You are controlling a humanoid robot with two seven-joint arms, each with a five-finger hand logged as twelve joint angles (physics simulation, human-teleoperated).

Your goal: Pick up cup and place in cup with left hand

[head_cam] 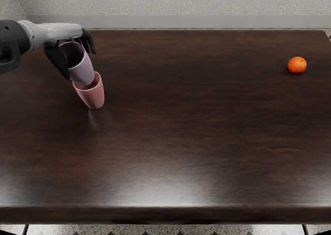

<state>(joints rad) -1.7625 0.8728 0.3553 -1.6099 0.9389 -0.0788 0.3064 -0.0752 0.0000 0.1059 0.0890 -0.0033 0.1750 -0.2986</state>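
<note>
My left hand [66,34] is clamped on the lavender cup [81,67], thumb on one side, fingers over the other, its base at the mouth of the pink cup [93,98]. I can't tell whether it has entered. I should centre that base, match the two cups' lean and lower gently, letting go only once it seats; pressing off-centre could tip the pink one on the tabletop [196,142]

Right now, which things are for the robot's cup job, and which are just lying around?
For the job:
the left hand, holding the purple cup
the pink cup, its mouth at the purple cup's bottom

Just lying about:
the orange, away on the table's other side
</note>
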